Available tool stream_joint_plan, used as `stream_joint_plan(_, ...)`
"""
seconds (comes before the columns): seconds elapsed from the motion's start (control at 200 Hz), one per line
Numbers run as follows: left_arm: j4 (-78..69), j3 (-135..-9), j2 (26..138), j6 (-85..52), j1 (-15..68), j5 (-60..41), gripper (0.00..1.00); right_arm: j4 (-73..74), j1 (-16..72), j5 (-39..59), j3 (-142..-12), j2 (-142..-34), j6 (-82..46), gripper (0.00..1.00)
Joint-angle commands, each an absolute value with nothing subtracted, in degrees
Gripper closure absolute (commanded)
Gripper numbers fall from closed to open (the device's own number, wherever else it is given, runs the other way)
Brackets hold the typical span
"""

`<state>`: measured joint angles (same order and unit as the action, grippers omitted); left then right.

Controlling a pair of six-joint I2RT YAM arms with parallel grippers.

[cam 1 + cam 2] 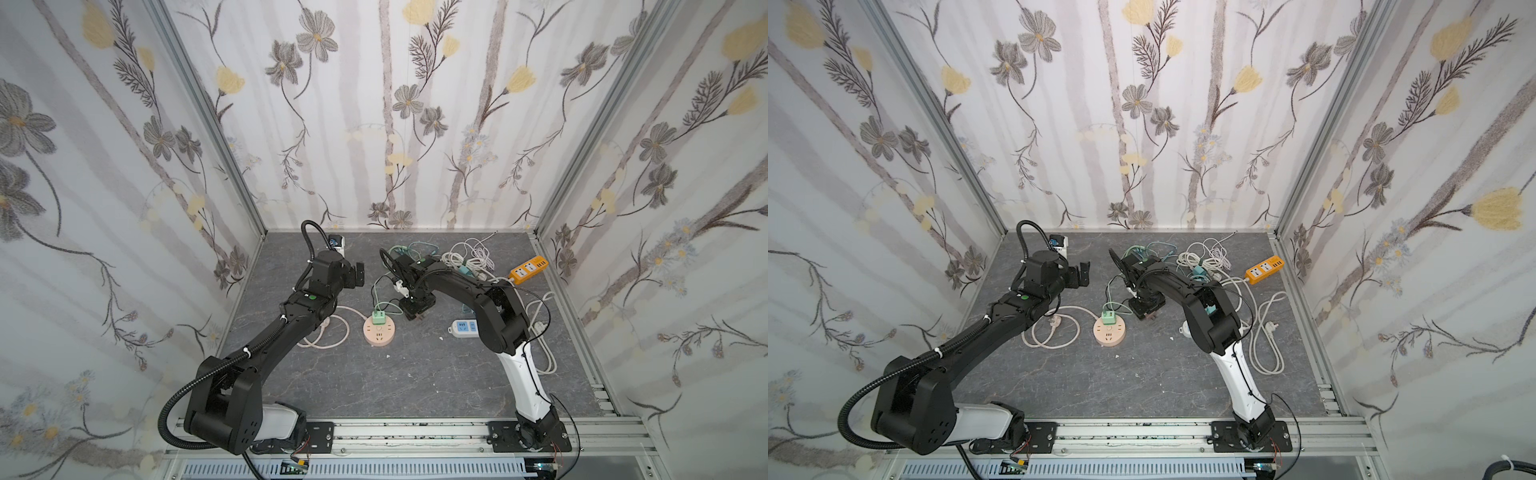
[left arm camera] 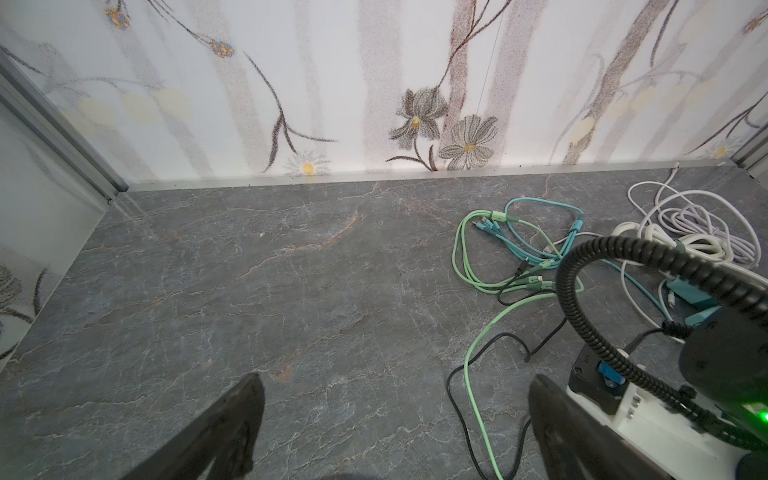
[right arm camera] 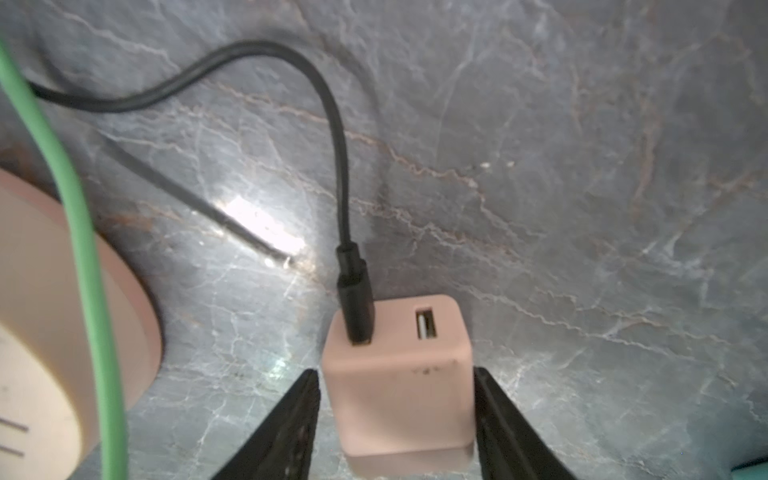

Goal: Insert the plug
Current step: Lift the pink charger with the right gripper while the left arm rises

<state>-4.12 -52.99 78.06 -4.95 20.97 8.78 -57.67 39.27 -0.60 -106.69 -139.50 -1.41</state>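
Right gripper (image 3: 395, 376): jaws half-spread, bracketing the pale pink cube-shaped USB charger plug (image 3: 395, 332), one finger just beside each side face. Cannot tell if the pads bear on it, so no firm hold confirmed. The charger sits on the grey marbled tabletop (image 3: 582, 208), with a black cable (image 3: 338, 166) seated in one of its two USB ports; its prongs are hidden. The round pink plastic power socket (image 1: 379, 331) lies near, and a green cube adapter (image 1: 378, 319) occupies its far edge. Left gripper (image 2: 397, 380): fully spread, empty, above bare table. Step judged: grasp phase. Next needs a square clamp, a lift, prongs turned down over a free outlet, and slack in the cable.
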Motion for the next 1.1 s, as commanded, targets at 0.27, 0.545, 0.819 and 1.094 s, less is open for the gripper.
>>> stream_joint_plan(0.27,0.63,-58.53,82.16,-10.70,19.55,5.26,0.00,-46.17,36.50,-10.98,-94.40,-124.51,-5.30,0.64)
stream_joint_plan(0.545,3.69,-65.00,86.17,-11.32,19.56,-4.16,0.00,-37.93,30.08,-20.70,-79.83,-104.43,-2.21,0.65)
stream_joint_plan(0.819,8.70,-71.19,90.82,-12.60,21.57,-5.39,0.00,-34.32,25.04,-24.15,-77.14,-92.65,-0.75,0.65)
stream_joint_plan(1.094,14.62,-79.28,97.94,-11.56,25.46,-5.41,0.00,-31.09,20.71,-20.28,-76.96,-81.60,-0.95,0.65)
